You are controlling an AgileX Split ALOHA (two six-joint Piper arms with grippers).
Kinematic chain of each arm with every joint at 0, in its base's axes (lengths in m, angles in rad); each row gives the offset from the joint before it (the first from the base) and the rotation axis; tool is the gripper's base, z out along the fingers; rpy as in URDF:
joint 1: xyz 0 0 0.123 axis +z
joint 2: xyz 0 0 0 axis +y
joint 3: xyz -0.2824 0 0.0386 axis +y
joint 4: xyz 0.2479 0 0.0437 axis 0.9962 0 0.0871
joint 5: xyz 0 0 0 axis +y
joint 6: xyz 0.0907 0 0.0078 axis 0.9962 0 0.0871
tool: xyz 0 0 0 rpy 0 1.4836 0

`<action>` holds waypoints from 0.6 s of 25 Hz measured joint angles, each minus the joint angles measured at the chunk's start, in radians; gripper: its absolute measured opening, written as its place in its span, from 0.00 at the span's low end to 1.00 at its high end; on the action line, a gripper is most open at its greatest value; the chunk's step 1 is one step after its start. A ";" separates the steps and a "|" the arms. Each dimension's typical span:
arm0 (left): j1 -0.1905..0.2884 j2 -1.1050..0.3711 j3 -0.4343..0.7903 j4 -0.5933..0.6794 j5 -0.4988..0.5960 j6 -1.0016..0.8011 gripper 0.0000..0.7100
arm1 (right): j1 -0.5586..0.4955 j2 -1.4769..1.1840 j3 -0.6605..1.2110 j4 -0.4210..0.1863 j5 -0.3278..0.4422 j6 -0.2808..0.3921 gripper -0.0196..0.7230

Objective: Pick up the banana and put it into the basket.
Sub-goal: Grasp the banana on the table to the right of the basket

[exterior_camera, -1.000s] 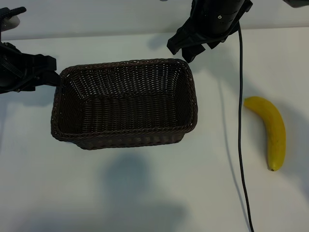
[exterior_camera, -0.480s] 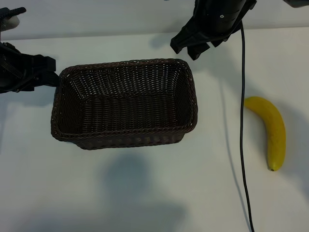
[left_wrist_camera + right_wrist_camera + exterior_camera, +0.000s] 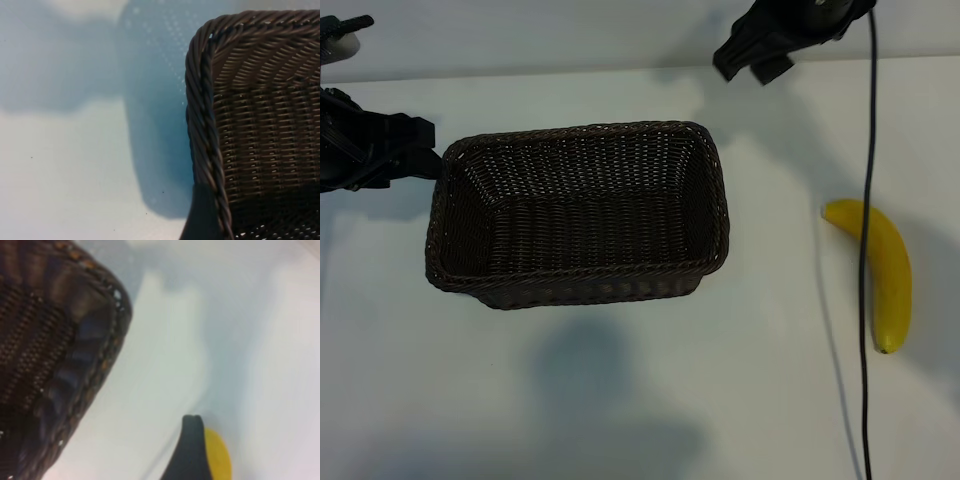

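The table (image 3: pixel 620 400) is carrying the basket (image 3: pixel 578 212), empty, beside the left gripper (image 3: pixel 415 150)'s spread fingers; the banana (image 3: pixel 882 270) is lying ungrasped, well below the right gripper (image 3: pixel 752 58), which is swinging away from the basket, finger state unclear.

A plain white table (image 3: pixel 620 400) fills the view, with soft grey shadows across it.
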 joint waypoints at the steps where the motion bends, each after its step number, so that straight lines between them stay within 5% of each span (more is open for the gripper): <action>1: 0.000 0.000 0.000 0.000 -0.001 0.000 0.83 | -0.010 -0.010 0.004 0.000 0.000 0.005 0.83; 15: 0.000 0.000 0.000 0.002 -0.019 0.004 0.83 | -0.198 -0.147 0.274 0.036 -0.002 0.005 0.83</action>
